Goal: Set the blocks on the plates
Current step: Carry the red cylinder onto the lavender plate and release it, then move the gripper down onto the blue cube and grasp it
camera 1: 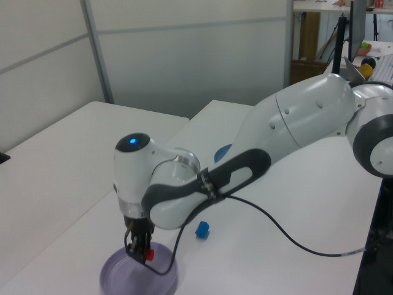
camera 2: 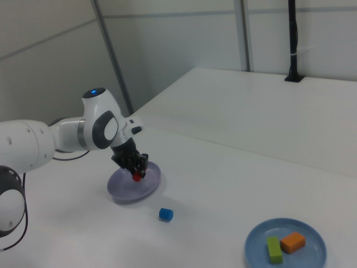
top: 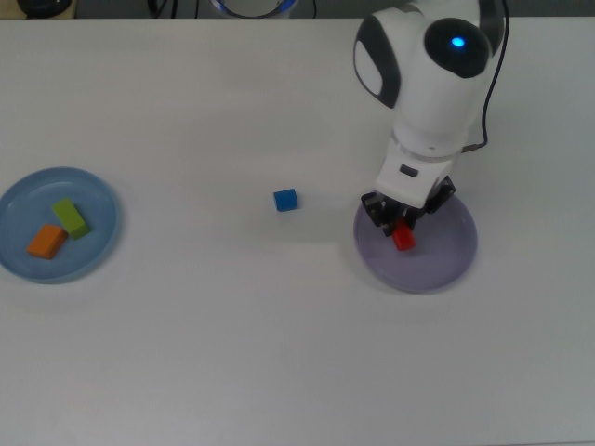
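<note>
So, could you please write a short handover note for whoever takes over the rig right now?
Claw: shut on the red block, held over the lavender plate; not yet released.
Done: orange block and green block lie in the light blue plate.
Left: release the red block onto the lavender plate, then fetch the blue cube, which sits on the bare table between the two plates, and put it on a plate.
</note>
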Robot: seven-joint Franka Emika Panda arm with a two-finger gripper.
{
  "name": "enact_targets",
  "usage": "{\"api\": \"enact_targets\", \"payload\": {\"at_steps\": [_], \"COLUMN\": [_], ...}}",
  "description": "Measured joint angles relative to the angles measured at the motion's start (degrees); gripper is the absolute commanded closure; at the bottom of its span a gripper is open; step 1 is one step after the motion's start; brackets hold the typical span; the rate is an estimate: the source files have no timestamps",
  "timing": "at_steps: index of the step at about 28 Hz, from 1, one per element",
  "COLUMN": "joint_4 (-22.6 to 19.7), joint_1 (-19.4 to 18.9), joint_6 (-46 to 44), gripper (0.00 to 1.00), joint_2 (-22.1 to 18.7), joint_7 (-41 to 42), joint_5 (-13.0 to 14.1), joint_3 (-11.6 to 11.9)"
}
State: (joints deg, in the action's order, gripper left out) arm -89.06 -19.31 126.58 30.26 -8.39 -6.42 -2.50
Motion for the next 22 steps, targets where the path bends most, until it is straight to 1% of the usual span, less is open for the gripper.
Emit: {"api": "enact_targets", "payload": {"at_steps": [2,3,4,6,7,9,10,11,18,22], "joint_4": [-0.03,-0.04,-0.04,-0.04,-0.04,-0.03,-0.02,-0.01,0.16,0.24], "joint_1": [-0.8,-1.21,-1.54,-2.11,-2.23,-2.33,-2.31,-2.26,-2.01,-1.79], "joint_6": [0.0,0.0,0.0,0.0,0.0,0.0,0.0,0.0,0.0,-0.65], "gripper": [0.82,0.75,0.58,0.44,0.35,0.2,0.07,0.01,0.0,0.0], "joint_2": [0.54,0.81,1.04,1.37,1.42,1.44,1.43,1.43,1.33,0.45], "joint_7": [-0.87,-1.54,-2.17,-3.14,-3.36,-3.44,-3.44,-3.44,-3.47,-3.79], "joint_5": [-1.11,-1.7,-2.19,-2.91,-3.05,-3.15,-3.15,-3.15,-3.16,-3.16], "joint_3": [-0.02,-0.02,-0.02,-0.03,-0.02,-0.02,-0.02,0.0,0.11,0.76]}}
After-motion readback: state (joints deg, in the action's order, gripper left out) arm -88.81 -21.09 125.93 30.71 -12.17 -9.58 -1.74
